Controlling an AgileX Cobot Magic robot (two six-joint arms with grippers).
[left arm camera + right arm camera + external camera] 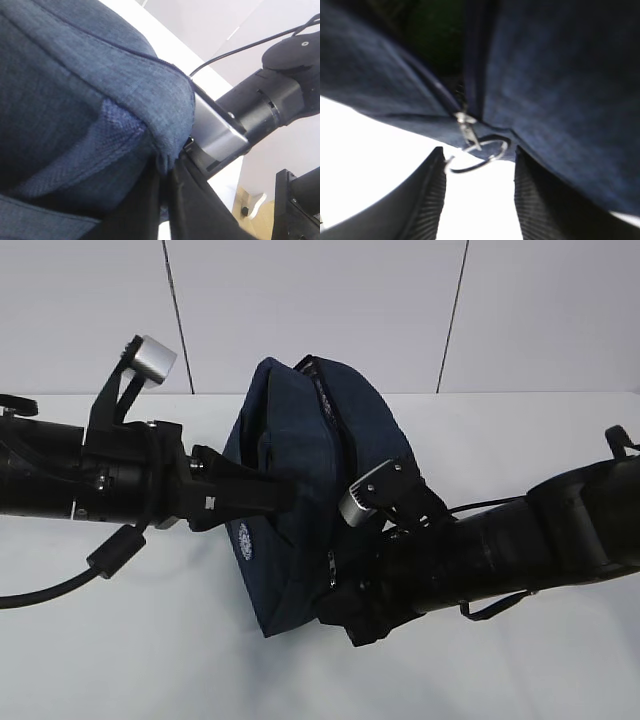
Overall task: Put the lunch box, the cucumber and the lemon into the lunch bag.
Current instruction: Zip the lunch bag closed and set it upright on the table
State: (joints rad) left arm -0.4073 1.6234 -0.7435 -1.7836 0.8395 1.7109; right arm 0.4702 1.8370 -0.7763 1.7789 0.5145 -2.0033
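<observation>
Even, bright light outside; wrist views soft.
The table (365, 165) blows out white, and the close lunch bag (560, 90) blurs dark.

The bag (300, 490) is dark blue cloth and stands tilted on the white table. A small round white logo (246, 540) sits low on its side. Its zip (465, 122) has a silver ring (480, 152) hanging down

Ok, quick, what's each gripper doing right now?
Left gripper: shut on the lunch bag fabric.
Right gripper: open, fingers either side of the zipper ring pull, not gripping it.
</observation>
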